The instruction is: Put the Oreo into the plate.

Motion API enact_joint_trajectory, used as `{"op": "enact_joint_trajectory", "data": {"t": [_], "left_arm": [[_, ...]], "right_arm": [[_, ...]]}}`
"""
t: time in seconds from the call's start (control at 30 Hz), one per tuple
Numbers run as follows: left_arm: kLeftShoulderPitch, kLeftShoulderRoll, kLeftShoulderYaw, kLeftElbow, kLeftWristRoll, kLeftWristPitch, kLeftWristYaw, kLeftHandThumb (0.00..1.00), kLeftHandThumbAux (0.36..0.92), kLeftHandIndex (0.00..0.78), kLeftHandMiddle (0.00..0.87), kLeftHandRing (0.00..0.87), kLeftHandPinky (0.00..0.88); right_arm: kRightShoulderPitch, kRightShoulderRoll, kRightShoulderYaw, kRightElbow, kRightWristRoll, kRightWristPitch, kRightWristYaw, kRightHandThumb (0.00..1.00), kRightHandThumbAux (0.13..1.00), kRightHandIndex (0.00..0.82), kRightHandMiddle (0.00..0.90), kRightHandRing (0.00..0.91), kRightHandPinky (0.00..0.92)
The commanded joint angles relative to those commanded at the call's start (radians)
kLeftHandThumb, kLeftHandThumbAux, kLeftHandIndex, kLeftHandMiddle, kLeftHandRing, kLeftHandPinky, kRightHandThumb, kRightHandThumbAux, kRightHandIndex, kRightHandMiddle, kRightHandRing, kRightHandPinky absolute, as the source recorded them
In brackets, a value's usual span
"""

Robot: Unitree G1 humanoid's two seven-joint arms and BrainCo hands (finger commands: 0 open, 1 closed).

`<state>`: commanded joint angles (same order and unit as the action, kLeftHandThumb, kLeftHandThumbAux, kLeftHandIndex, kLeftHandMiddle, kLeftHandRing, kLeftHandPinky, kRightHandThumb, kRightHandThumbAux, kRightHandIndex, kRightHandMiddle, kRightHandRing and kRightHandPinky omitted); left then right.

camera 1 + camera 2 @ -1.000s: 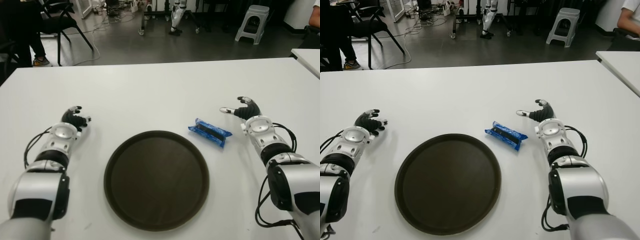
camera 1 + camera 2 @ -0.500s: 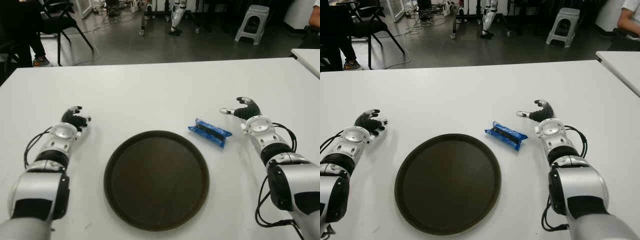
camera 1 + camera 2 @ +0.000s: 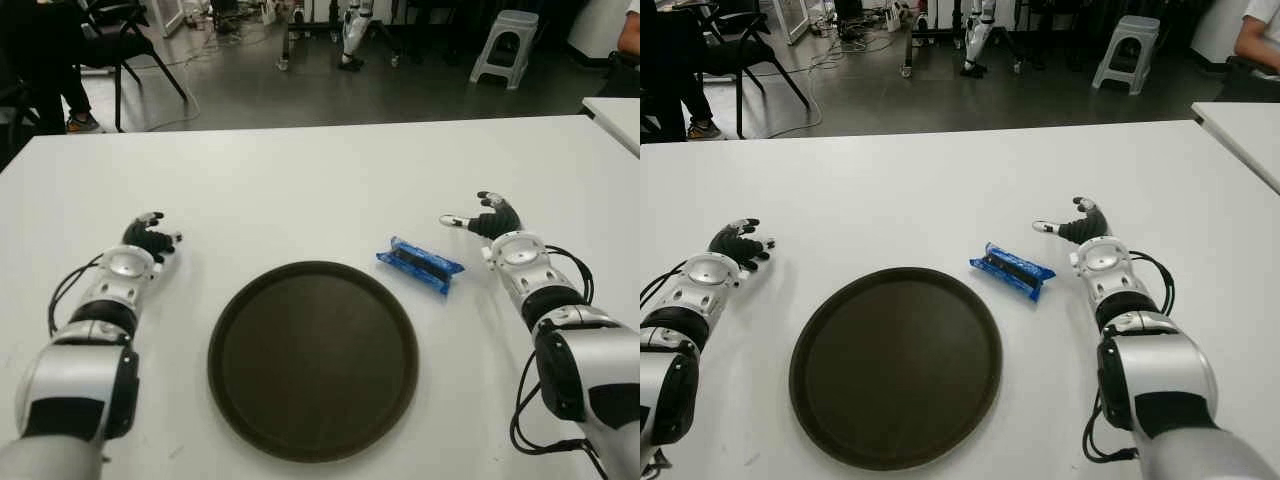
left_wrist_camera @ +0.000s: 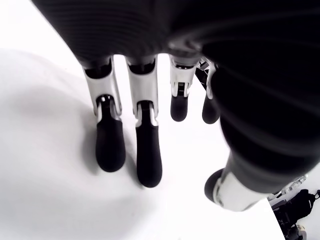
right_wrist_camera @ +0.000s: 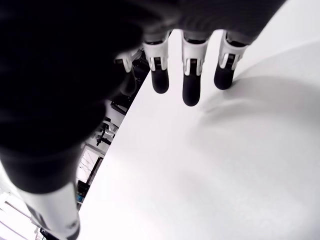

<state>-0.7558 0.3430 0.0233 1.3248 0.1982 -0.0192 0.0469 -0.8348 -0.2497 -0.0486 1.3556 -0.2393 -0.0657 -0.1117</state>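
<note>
The Oreo [image 3: 421, 264] pack lies on the counter [image 3: 320, 180] just off the plate's [image 3: 312, 358] right rim. The right hand [image 3: 489, 219], beside it, has open, empty fingers; the left hand [image 3: 148, 238] near the left edge likewise. A shallow pinch could slide the slick wrapper away.

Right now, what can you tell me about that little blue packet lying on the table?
The Oreo packet is a small blue wrapper, glossy like plastic film, with a dark band along its middle and crimped ends. It looks sealed and lies flat and slanted on the white table, just off the right rim of the dark round plate without touching it. The right robot hand shows further right, open and apart from it. Nothing holds it.
</note>
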Motion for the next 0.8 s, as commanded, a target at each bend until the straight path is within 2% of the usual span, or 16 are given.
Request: {"op": "enact_joint_trajectory", "data": {"t": [0.03, 0.13, 0.3, 0.53, 0.6, 0.63, 0.7, 0.8], "left_arm": [[-0.003, 0.0, -0.004, -0.001, 0.003, 0.003, -0.002, 0.228, 0.769, 0.123, 0.082, 0.136, 0.215], [-0.004, 0.001, -0.012, -0.002, 0.01, 0.007, -0.007, 0.208, 0.772, 0.109, 0.07, 0.129, 0.21], [-0.004, 0.001, -0.018, -0.003, 0.013, 0.009, -0.008, 0.19, 0.783, 0.107, 0.074, 0.127, 0.195], [-0.004, 0.0, -0.017, -0.003, 0.01, 0.012, -0.007, 0.206, 0.786, 0.116, 0.081, 0.132, 0.183], [-0.003, 0.001, -0.013, -0.001, 0.007, 0.012, -0.006, 0.213, 0.787, 0.127, 0.084, 0.135, 0.183], [-0.003, 0.001, -0.012, -0.001, 0.006, 0.012, -0.006, 0.214, 0.788, 0.129, 0.085, 0.134, 0.18], [-0.003, 0.001, -0.01, 0.0, 0.005, 0.012, -0.004, 0.212, 0.789, 0.129, 0.084, 0.132, 0.173], [-0.002, 0.0, -0.01, -0.001, 0.005, 0.01, 0.0, 0.204, 0.787, 0.119, 0.08, 0.125, 0.156]], "right_arm": [[0.0, 0.0, 0.001, 0.0, -0.001, 0.001, -0.003, 0.0, 0.766, 0.157, 0.215, 0.308, 0.369], [0.0, 0.0, 0.004, 0.0, -0.005, 0.001, -0.008, 0.0, 0.754, 0.135, 0.139, 0.179, 0.208], [0.0, -0.001, 0.005, 0.0, -0.006, 0.0, -0.009, 0.0, 0.762, 0.11, 0.079, 0.094, 0.112], [0.0, -0.002, 0.006, 0.001, -0.007, 0.004, -0.007, 0.0, 0.745, 0.123, 0.085, 0.092, 0.1], [0.002, -0.003, 0.007, 0.001, -0.007, -0.001, -0.009, 0.0, 0.739, 0.135, 0.119, 0.128, 0.134], [0.003, -0.003, 0.006, 0.001, -0.007, -0.003, -0.01, 0.0, 0.741, 0.151, 0.164, 0.184, 0.195], [0.004, -0.002, 0.002, 0.0, -0.003, -0.007, -0.011, 0.0, 0.741, 0.16, 0.194, 0.218, 0.228], [0.004, -0.001, -0.003, -0.001, 0.002, -0.01, -0.013, 0.0, 0.728, 0.141, 0.16, 0.167, 0.155]]}}
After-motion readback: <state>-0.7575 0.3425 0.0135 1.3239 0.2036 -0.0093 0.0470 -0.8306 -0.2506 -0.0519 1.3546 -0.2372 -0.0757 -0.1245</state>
